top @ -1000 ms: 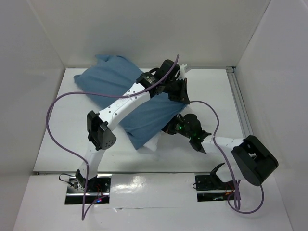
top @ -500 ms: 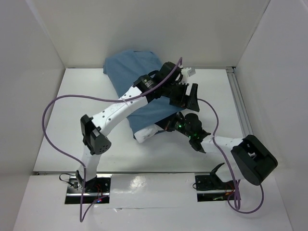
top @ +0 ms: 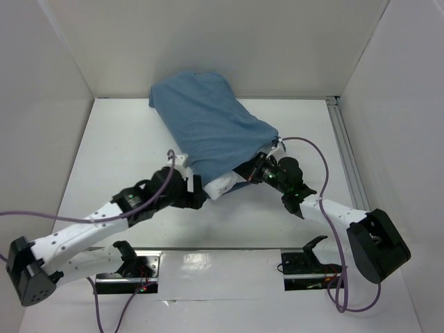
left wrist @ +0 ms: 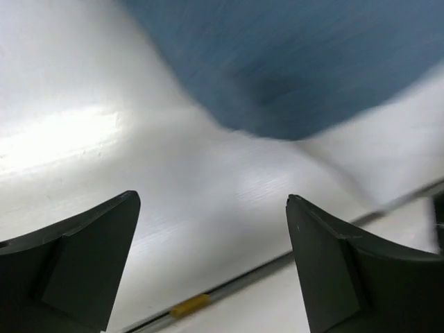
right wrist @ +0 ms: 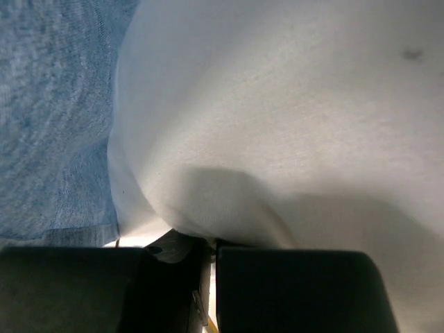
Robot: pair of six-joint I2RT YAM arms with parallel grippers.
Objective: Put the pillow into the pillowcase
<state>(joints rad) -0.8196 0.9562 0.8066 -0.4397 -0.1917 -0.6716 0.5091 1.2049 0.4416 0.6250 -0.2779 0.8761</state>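
Purple cable [top: 41, 216] trails off the left arm, which lies low over the white desk [top: 104, 152] and reaches toward the middle. At its tip the left gripper [top: 196, 194] stands wide open and holds nothing; from the left wrist its two dark fingers [left wrist: 83, 257] frame bare desk, with the blurred blue cloth beyond them and apart from them. A small yellow tab [left wrist: 189, 305] sits on the desk's edge strip there, too blurred to read. The pillowcase [top: 208, 128] lies slantwise on the desk, its far end against the back wall and its open mouth toward the near right. The pillow [top: 222, 186] is almost wholly inside it; only a white corner sticks out of the mouth, just beside the left gripper. The right gripper [top: 253, 172] is at that same mouth, its jaws closed on a pinch of the pillow's white cloth. From the right wrist the white fabric [right wrist: 277, 104] gathers down into the closed black fingers [right wrist: 291, 291], with the blue pillowcase hem [right wrist: 48, 104] alongside on the left. A metal rail [top: 347, 152] runs along the desk's right side.
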